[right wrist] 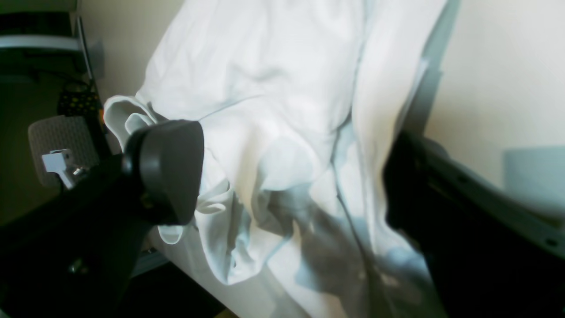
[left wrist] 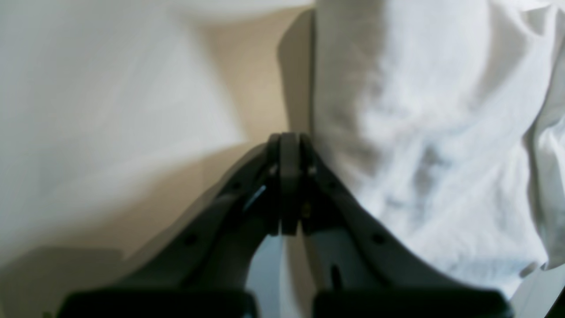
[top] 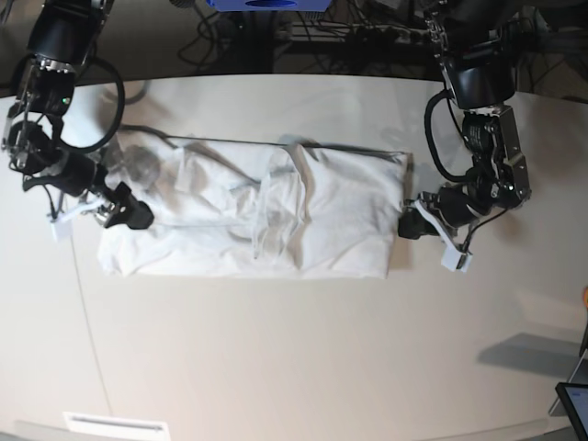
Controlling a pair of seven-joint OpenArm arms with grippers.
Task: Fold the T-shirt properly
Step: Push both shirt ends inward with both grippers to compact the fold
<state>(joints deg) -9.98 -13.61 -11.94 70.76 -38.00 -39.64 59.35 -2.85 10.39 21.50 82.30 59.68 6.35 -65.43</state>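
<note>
The white T-shirt (top: 276, 207) lies on the tabletop as a long wrinkled rectangle, with a bunched ridge of fabric across its middle. My right gripper (top: 124, 209) is over the shirt's left end in the base view. It stands open, and in the right wrist view (right wrist: 287, 185) crumpled cloth (right wrist: 273, 110) lies between its two wide-apart fingers (right wrist: 167, 172). My left gripper (top: 407, 223) sits at the shirt's right edge. In the left wrist view its jaws (left wrist: 289, 145) are pressed shut, just left of the fabric's edge (left wrist: 419, 132), with no cloth seen between them.
The off-white table (top: 294, 358) extends well beyond the shirt toward the front. Cables and a blue object (top: 266, 5) lie past the far edge. A dark device (top: 574, 404) sits at the front right corner. Near my right gripper the table edge drops to dark floor (right wrist: 26, 132).
</note>
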